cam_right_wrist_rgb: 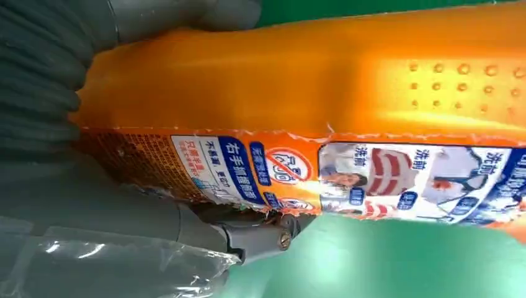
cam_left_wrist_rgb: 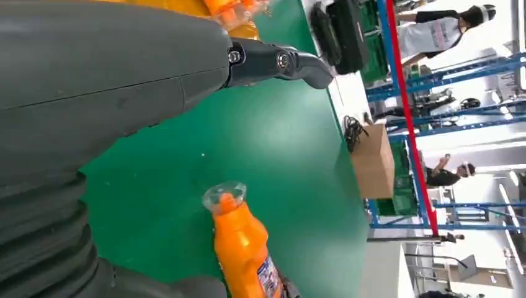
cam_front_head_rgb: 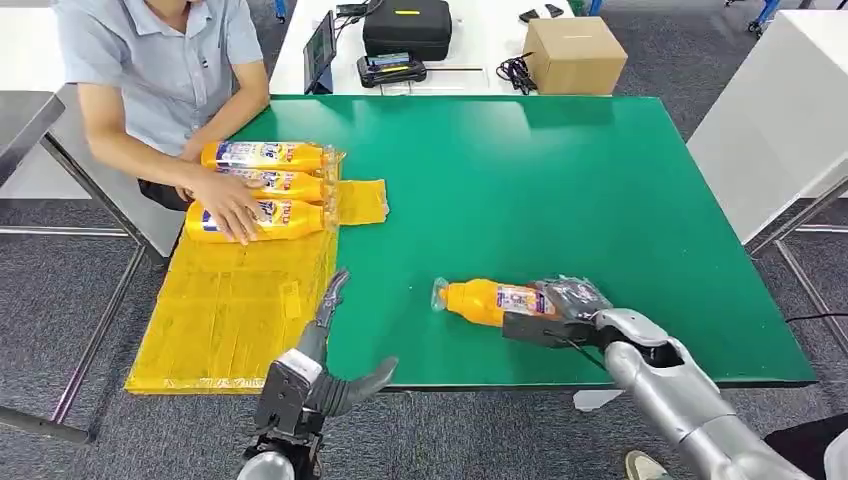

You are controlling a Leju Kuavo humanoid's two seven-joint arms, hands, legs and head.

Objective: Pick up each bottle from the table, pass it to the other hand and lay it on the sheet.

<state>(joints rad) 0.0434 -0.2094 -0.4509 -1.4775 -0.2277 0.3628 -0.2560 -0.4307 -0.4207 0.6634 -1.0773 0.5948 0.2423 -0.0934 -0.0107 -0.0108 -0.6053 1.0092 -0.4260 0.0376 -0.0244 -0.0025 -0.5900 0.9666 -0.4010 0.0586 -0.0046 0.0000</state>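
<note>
An orange bottle [cam_front_head_rgb: 488, 300] with a blue-and-white label and clear cap lies on its side at the lower centre of the frame, cap pointing left. Three more orange bottles [cam_front_head_rgb: 262, 187] lie side by side at upper left, on the yellow sheet [cam_front_head_rgb: 235, 310].

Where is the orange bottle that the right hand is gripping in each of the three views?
Head view: orange bottle lying on the green table, lower centre, in the right hand.
Left wrist view: bottom centre, cap up.
Right wrist view: close up across the frame.
Shared landmark: green table.
</note>
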